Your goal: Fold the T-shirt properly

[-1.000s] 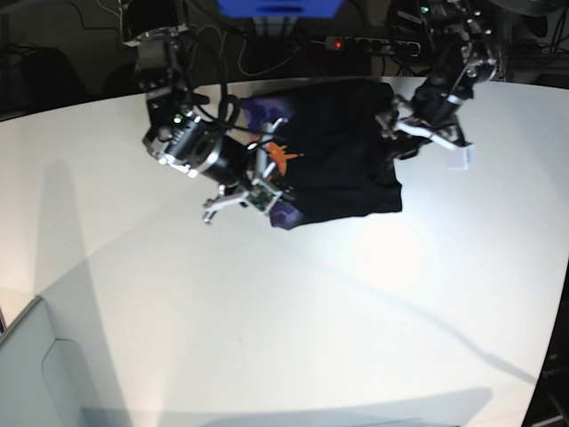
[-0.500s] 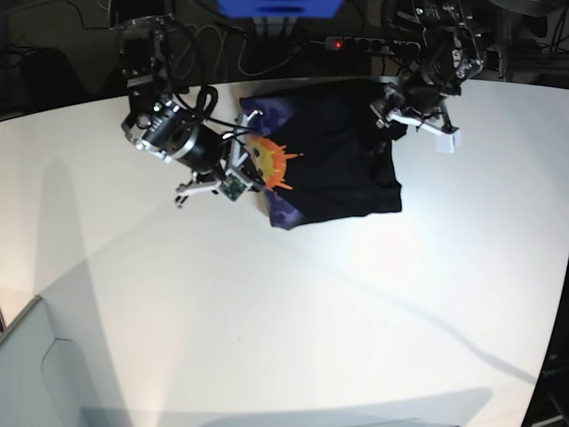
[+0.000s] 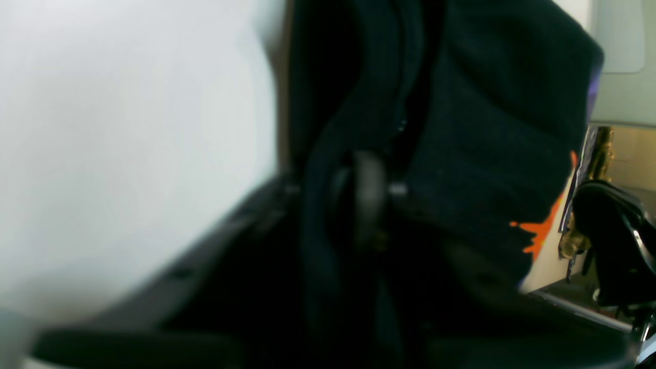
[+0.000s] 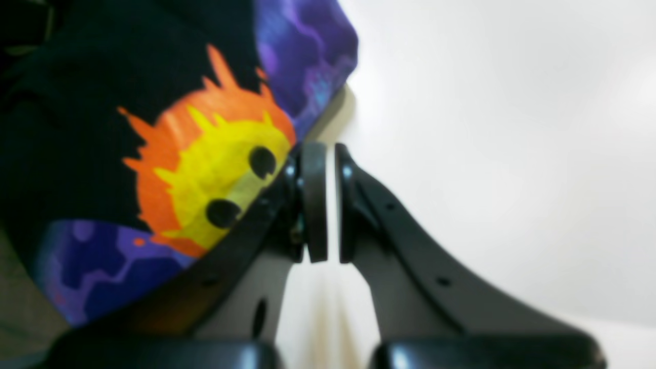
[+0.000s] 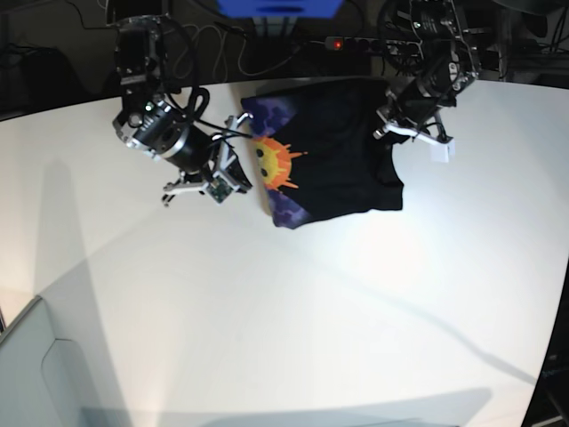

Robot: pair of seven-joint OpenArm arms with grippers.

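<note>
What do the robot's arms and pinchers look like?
Both arms are chunky black and silver metal joints with black cables looping along them. The right gripper has two curved black fingers with flat pads and small round holes. The left gripper has black parts plus a pale white finger piece sticking out. A little green light glows on the right arm.

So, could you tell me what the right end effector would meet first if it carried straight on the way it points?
Probably only the bare white table: the right end effector points just past the T-shirt edge, though depth is unclear.
</note>
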